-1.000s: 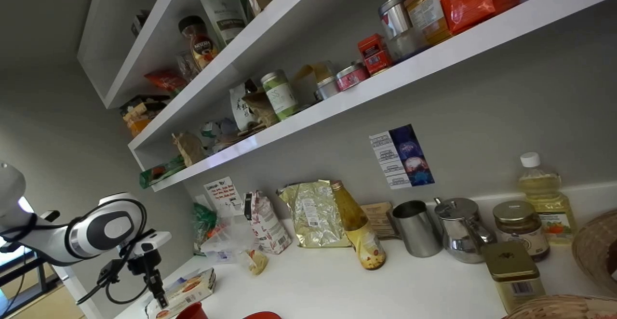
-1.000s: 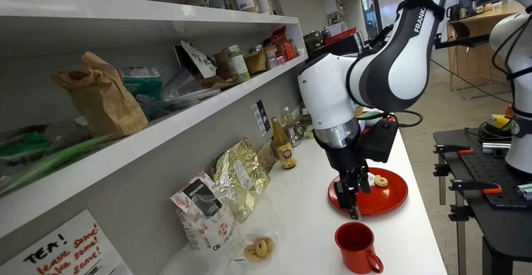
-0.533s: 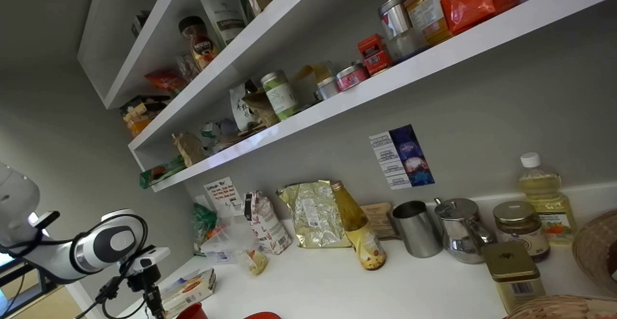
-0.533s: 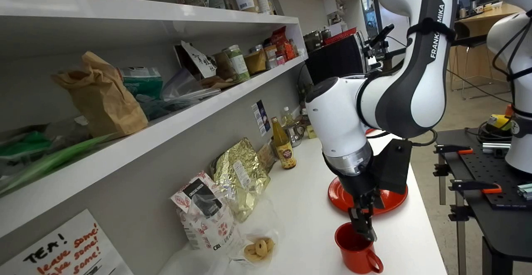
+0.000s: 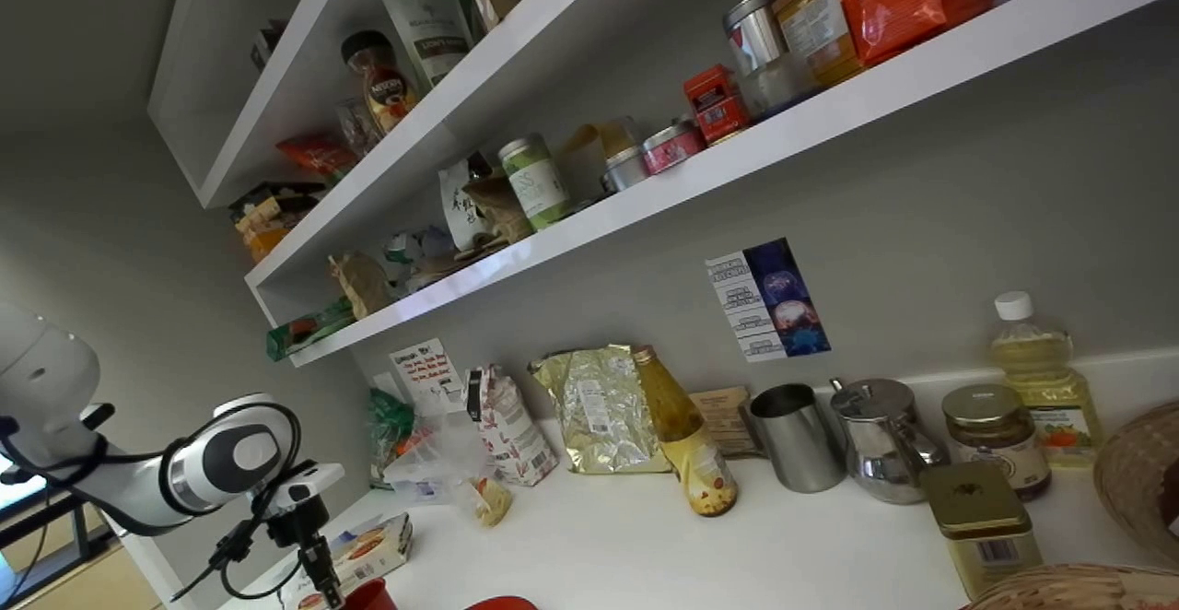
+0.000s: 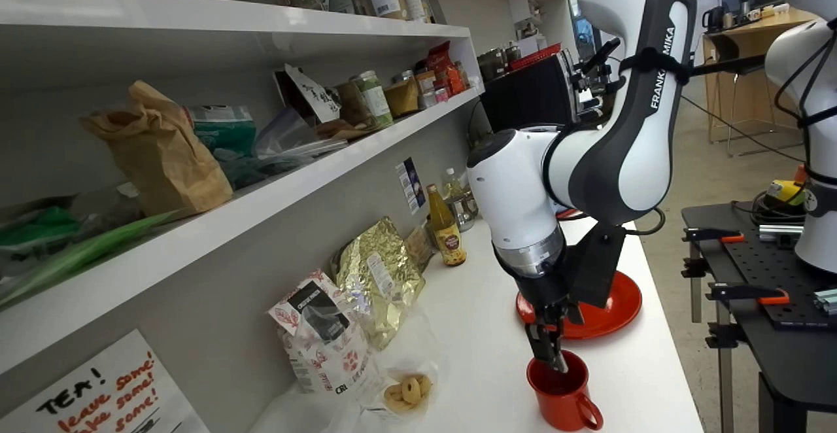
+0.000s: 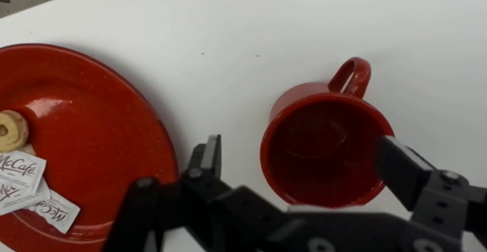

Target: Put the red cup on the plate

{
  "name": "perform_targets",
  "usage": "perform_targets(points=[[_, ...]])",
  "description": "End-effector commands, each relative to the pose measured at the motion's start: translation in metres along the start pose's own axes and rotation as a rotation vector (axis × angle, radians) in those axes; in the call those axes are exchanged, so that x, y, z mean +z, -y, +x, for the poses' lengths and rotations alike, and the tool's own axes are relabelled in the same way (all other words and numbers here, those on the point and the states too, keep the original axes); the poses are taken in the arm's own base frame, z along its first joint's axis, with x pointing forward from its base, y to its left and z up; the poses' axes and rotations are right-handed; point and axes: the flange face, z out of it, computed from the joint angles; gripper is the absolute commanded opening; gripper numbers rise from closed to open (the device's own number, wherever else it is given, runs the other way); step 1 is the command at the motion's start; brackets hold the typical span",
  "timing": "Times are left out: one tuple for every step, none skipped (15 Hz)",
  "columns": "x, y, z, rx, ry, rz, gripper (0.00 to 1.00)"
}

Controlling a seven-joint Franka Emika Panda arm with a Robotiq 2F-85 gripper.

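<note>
Placement is not done: the small, glazed, handled red cup (image 6: 559, 408) stands upright on the white tabletop (image 7: 220, 35), apart from the round, glossy red plate (image 7: 110, 137); grasp, lift and setting down are judged outstanding. The white-and-black arm (image 6: 605, 165) points downward, its black two-finger gripper (image 7: 300, 151) spread and holding nothing, one finger (image 7: 401, 172) overlapping the cup in the wrist view, contact unconfirmed.

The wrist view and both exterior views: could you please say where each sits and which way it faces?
Wrist view: wrist-mounted, facing down at the red cup and plate; fingers show.
An exterior view: near an end of the counter, facing lengthwise; arm and fingers show.
An exterior view: apparently before the counter, facing wall shelves; arm and fingers show.
Both exterior views share cup, plate, shelves.
</note>
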Motion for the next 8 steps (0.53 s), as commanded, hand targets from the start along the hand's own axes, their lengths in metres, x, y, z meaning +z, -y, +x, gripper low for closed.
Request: perform_targets(points=[[0.011,0.006,0.009,0.024,-0.006,-0.011,1.00],[0.016,0.005,0.009,0.025,0.000,-0.016,1.00],[0.023,0.003,0.009,0.026,0.008,-0.022,1.00],[0.028,0.002,0.009,0.028,0.018,-0.027,1.00],[0.034,0.000,0.009,0.031,0.026,-0.034,1.00],[0.039,-0.002,0.010,0.035,0.033,-0.040,1.00],[0.044,-0.004,0.011,0.038,0.039,-0.045,1.00],[0.049,-0.006,0.013,0.042,0.044,-0.051,1.00]])
